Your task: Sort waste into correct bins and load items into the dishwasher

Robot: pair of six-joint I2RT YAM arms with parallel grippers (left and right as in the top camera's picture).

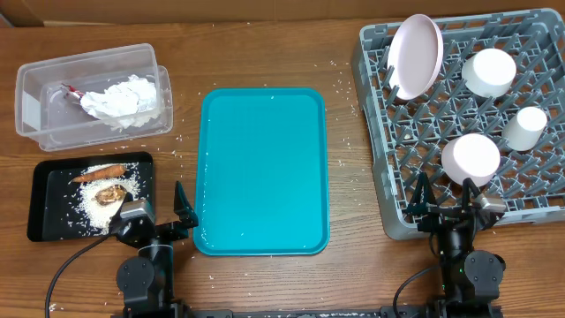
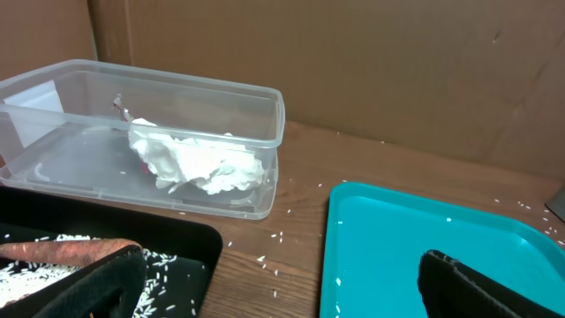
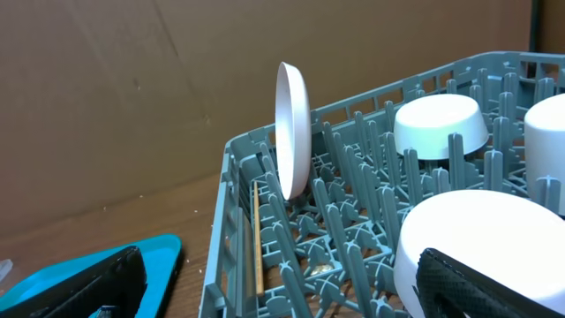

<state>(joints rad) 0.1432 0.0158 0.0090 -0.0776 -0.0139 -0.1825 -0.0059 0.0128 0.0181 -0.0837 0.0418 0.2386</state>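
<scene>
Inverted bowl (image 3: 481, 234) lies just ahead of the wide-spread right end effector (image 3: 282, 287).

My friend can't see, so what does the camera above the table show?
A grey dish rack on the right holds a white plate on edge, two upturned bowls and a cup. A teal tray lies in the middle; left of it, a clear tub holds crumpled napkins and a black tray holds rice, a carrot strip and a brown scrap.

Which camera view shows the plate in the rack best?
Overhead: the plate shows its round face, leaning in the rack. Right wrist shows the plate only edge-on. Left wrist does not show it.
</scene>
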